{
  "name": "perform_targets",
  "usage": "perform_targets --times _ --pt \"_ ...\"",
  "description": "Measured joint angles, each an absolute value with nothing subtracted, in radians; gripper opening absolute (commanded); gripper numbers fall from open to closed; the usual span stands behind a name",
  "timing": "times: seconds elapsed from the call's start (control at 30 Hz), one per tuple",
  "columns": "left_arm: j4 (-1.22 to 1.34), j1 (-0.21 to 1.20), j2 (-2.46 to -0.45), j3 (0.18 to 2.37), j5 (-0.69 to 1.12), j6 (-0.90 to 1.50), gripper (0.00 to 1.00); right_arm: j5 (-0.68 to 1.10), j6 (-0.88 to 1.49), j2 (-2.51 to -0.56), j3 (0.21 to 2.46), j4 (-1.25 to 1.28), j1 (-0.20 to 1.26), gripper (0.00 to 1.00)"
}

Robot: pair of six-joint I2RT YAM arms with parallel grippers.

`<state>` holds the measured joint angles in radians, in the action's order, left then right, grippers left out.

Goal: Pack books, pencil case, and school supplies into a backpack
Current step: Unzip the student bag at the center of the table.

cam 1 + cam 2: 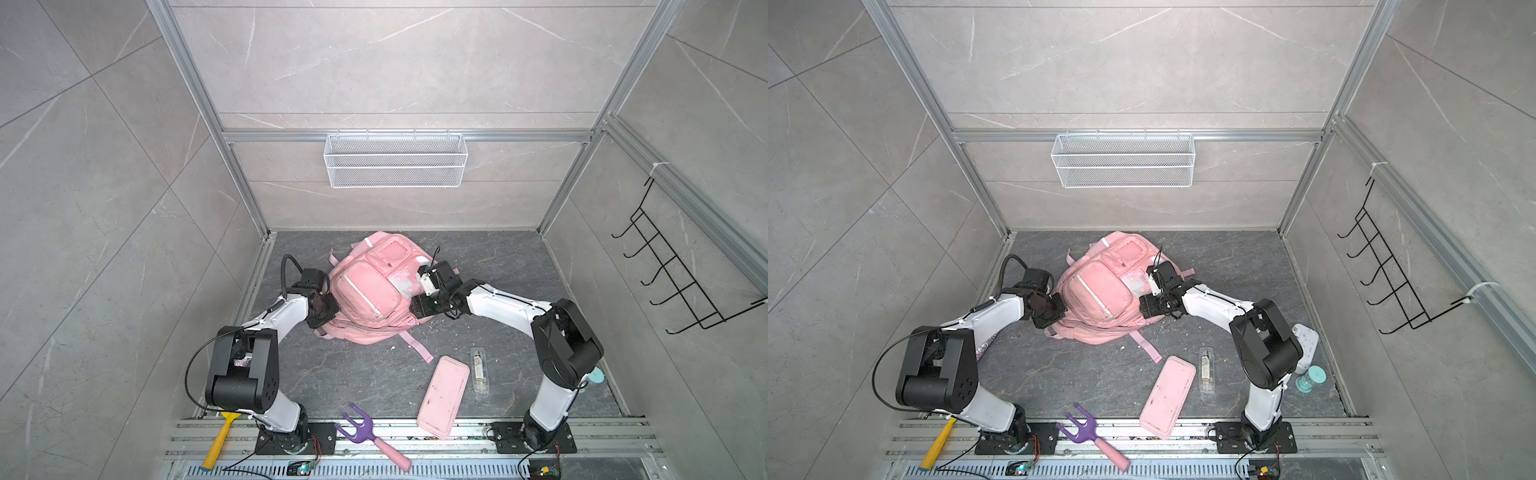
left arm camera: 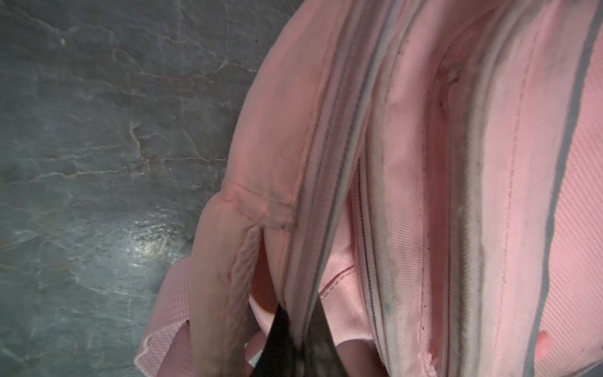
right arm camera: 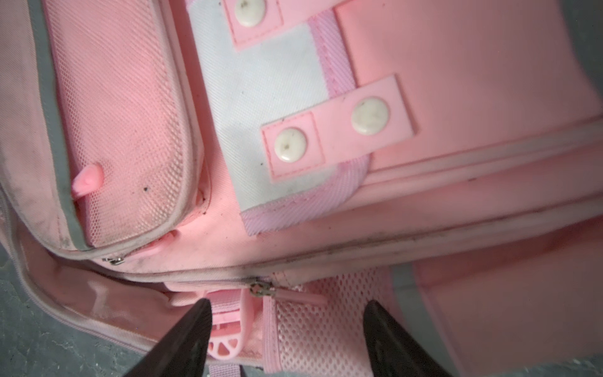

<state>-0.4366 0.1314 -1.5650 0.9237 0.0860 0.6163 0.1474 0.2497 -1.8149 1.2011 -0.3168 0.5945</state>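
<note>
Right wrist view: the right gripper [image 3: 290, 326] has its two black jaws wide apart and holds nothing. The little metal zip pull [image 3: 261, 289] of the big pale pink cloth backpack [image 3: 456, 98] sits just in front of them. In the left wrist view, the left gripper [image 2: 301, 341] is pinched tight on the bag's zip edge.

What could go wrong? The pull is tiny. If the right jaws close beside it, they may grab only mesh, and the zip will not move. If the left pinch slips, the soft bag may flop or slide.

The flat pale pink pencil case [image 1: 442, 395] lies well apart from the backpack, on the robot's side of it, partly on the metal rail [image 1: 582, 432]. The slim clear plastic packet of school supplies [image 1: 480, 372] lies just beside the case. I can see no books anywhere.

The floor [image 1: 365, 382] is dark grey stone, smooth and a bit shiny, so I think cloth can slip on it. Pale grey tiled walls stand all round. A white wire basket [image 1: 395, 160] hangs on the wall behind the backpack.
</note>
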Motion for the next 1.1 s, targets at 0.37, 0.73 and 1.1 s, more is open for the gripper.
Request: perform_targets --times 0.37,0.73,1.1 --pt "-0.43 0.117 -1.577 0.933 0.084 0.616 0.0 0.188 0.247 -1.881 1.203 -0.283 0.595 0.76" --pt "-0.408 0.091 -1.593 0.934 0.11 0.616 0.0 0.218 0.225 -1.919 1.205 -0.254 0.595 0.74" --pt "-0.393 0.085 -1.603 0.937 0.115 0.617 0.0 0.243 0.212 -1.935 1.2 -0.222 0.595 0.56"
